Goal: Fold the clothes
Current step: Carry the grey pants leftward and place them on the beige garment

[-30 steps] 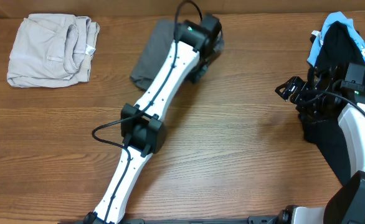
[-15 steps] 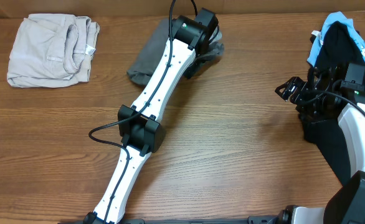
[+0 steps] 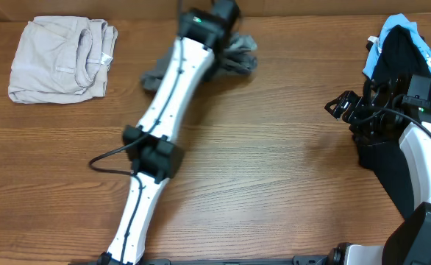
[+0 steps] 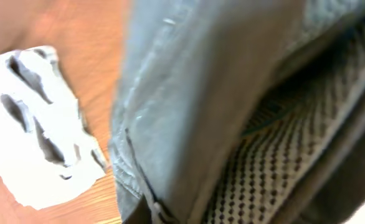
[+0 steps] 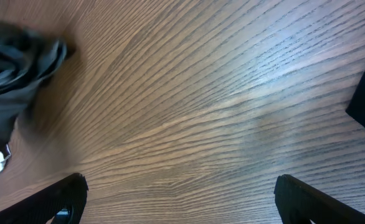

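Observation:
The grey shorts [image 3: 239, 57] hang bunched above the table's far middle, with one part showing left of my left arm [image 3: 151, 76]. My left gripper [image 3: 226, 28] is over them at the far edge, shut on the shorts. In the left wrist view the grey cloth [image 4: 189, 93] and its mesh pocket lining fill most of the frame, hiding the fingers. My right gripper [image 3: 342, 105] is open and empty over bare wood at the right. Its fingers are wide apart in the right wrist view [image 5: 182, 199], where the shorts [image 5: 14, 59] show at the far left.
A folded beige garment [image 3: 61, 59] lies at the far left and shows as a pale blob in the left wrist view [image 4: 39, 143]. A black garment with light-blue cloth [image 3: 401, 44] lies at the right edge, under my right arm. My left arm [image 3: 157, 147] stretches diagonally across the table.
My left arm has swung left and toward the far edge, carrying the grey shorts with it. The shorts are now more bunched. The right arm has not moved.

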Robot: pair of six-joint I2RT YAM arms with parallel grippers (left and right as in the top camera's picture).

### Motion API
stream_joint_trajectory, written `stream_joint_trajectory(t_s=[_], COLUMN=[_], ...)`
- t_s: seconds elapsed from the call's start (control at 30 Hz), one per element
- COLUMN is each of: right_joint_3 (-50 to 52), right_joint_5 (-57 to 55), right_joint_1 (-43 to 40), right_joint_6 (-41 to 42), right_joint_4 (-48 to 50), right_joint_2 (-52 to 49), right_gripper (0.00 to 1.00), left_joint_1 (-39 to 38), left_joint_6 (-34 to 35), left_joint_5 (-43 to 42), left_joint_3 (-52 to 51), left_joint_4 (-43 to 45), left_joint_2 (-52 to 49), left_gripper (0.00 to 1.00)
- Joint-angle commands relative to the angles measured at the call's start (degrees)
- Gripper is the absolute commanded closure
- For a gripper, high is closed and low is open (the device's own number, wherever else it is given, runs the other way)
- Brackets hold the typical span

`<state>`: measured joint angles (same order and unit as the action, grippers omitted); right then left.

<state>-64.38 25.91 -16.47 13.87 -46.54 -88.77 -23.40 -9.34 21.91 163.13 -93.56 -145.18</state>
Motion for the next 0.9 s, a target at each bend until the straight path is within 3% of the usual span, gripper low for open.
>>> stream_joint_trajectory(t_s=[0.0,0.6,0.87], right_joint_3=[-0.2,-0.2,-0.2], right_joint_5=[-0.1,-0.2,-0.2], right_joint_1=[0.0,0.0,0.0], right_joint_6=[-0.2,-0.5,-0.4], right_joint_4=[0.1,-0.7,-1.4], right_joint_2=[0.1,0.1,0.1], right_gripper=[0.0,0.0,0.0], left_joint_1=[3.7,13.4,19.3], left_joint_6=[0.4,1.4,8.6], left_joint_5=[0.9,2.7,7.2], left_joint_3=[1.8,1.8,2.1], left_joint_4=[0.4,2.0,9.5], left_joint_2=[6.3,6.5,12.7], left_gripper=[0.96,0.96,0.96])
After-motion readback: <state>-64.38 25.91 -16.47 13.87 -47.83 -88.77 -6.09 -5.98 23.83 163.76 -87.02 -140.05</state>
